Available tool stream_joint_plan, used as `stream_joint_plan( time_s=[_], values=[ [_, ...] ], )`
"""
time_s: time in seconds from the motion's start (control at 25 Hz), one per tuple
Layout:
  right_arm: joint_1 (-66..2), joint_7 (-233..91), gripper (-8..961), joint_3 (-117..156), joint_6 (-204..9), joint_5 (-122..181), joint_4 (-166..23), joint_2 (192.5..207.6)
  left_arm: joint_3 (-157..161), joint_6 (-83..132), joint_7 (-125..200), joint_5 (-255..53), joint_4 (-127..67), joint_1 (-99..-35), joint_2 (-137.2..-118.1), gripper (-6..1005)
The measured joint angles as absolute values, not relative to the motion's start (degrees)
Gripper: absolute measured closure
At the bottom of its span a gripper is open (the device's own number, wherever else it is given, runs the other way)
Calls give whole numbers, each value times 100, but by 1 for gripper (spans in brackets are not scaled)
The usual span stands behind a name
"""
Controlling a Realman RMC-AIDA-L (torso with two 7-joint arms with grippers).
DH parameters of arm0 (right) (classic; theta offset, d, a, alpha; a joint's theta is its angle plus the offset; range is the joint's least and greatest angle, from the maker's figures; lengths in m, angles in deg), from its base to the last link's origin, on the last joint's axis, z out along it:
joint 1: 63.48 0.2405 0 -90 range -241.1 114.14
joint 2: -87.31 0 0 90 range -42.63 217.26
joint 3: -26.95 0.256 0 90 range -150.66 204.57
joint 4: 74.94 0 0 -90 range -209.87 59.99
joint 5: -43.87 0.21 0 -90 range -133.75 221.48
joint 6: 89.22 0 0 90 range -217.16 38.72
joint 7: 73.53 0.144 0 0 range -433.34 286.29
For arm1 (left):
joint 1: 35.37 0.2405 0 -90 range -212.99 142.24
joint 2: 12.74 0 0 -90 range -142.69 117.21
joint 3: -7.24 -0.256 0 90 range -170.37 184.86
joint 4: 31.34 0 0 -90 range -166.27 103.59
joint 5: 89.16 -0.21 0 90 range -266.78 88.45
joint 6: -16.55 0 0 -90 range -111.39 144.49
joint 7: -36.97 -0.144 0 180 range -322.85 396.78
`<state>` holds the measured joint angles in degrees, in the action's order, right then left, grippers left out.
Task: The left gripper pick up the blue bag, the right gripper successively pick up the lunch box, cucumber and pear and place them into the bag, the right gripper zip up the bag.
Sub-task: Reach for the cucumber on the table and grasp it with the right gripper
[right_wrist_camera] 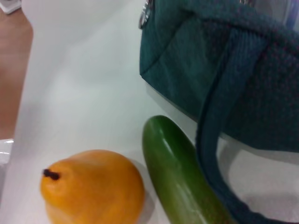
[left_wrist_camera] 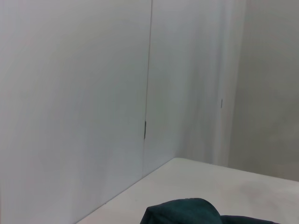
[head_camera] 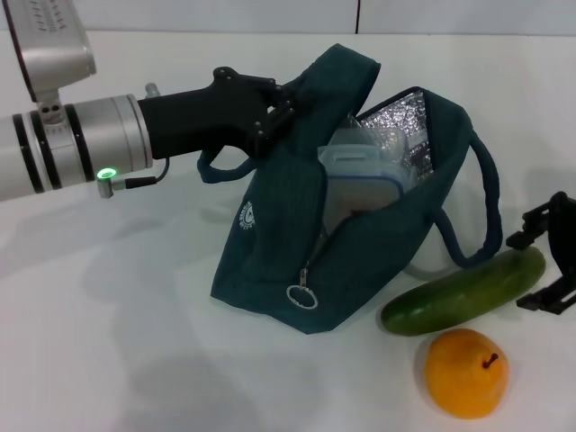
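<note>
Left gripper (head_camera: 281, 106): clamped on the left rim of the bag's mouth, holding it up.
Bag (head_camera: 270, 261): centre of the table (head_camera: 117, 360), mouth open, zip undone.
Lunch box (head_camera: 360, 180): inside the bag.
Cucumber (head_camera: 463, 292): on the table, just right of the bag.
Pear (head_camera: 466, 373): near side of the cucumber, close beside it.
Right gripper (head_camera: 551, 261): at the right edge by the cucumber's far end, fingers spread wide, holding nothing.

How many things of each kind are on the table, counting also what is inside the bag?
Bag: 1
Lunch box, inside the bag: 1
Cucumber: 1
Pear: 1
Total: 4
</note>
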<state>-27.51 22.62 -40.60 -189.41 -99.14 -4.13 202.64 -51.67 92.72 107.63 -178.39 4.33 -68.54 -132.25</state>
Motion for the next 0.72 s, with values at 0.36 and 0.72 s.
stream_joint_plan(
  time_s=[0.36,0.72],
  values=[
    [-2481,2373,159,-4518,-18589,-10093,-796,20271,-5180,9125,10741,-17831,408,-6930,-13229,936],
    [-2381,2570,160,-4989,-18349,-10142,-945,20278,-5168,9118,10718,-17828,427,-6983,-13230,934]
  ],
)
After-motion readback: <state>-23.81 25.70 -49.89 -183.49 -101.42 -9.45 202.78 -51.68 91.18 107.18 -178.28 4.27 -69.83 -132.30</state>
